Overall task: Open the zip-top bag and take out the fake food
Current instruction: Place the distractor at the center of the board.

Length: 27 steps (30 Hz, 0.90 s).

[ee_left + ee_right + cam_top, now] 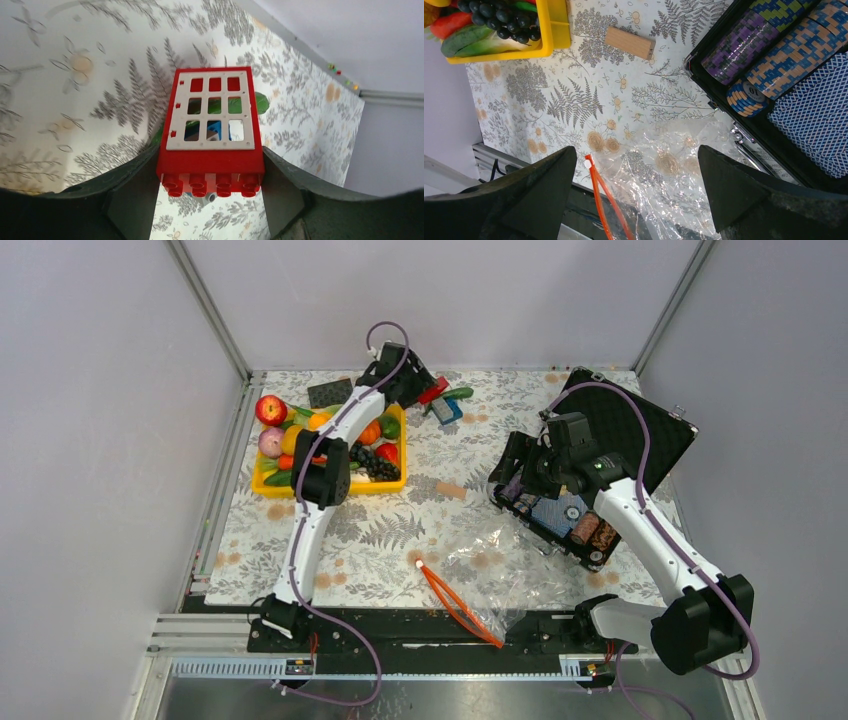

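Plainly, left hand point(210, 167) clamps a red block point(210, 80) while right hand point(636, 172) hangs spread wide, empty

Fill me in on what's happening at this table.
The left gripper is at the far side of the table, shut on a red block with a white window grille. The right gripper hangs open behind the bag, over the left end of the case. The bag lies flat near the front edge and looks empty, and its zip strip seems parted. The fake food sits in the yellow tray.
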{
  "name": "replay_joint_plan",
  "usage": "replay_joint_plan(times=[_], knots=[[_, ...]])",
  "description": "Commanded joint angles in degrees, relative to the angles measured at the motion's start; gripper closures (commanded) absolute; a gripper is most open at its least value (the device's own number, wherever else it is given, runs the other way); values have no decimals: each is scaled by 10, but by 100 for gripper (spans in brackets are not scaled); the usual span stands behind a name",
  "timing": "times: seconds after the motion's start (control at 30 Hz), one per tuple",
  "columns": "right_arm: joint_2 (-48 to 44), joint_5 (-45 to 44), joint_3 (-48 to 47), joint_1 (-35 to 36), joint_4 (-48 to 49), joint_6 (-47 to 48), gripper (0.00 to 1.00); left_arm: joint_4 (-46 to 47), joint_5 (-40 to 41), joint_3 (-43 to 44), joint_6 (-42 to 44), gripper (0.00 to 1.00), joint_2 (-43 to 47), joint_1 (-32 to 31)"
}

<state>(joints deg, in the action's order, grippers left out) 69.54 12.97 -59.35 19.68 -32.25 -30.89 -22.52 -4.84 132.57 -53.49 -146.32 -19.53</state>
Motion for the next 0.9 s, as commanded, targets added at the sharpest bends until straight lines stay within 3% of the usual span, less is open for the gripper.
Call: replay_joint_plan(times=[0.0, 0.87], knots=[[-18, 4, 0, -6, 11, -2, 0, -21, -24, -31, 27, 71, 32, -25], [-67, -42, -3, -13, -26, 6, 0, -39, -60, -280, 137, 79, 208, -123]])
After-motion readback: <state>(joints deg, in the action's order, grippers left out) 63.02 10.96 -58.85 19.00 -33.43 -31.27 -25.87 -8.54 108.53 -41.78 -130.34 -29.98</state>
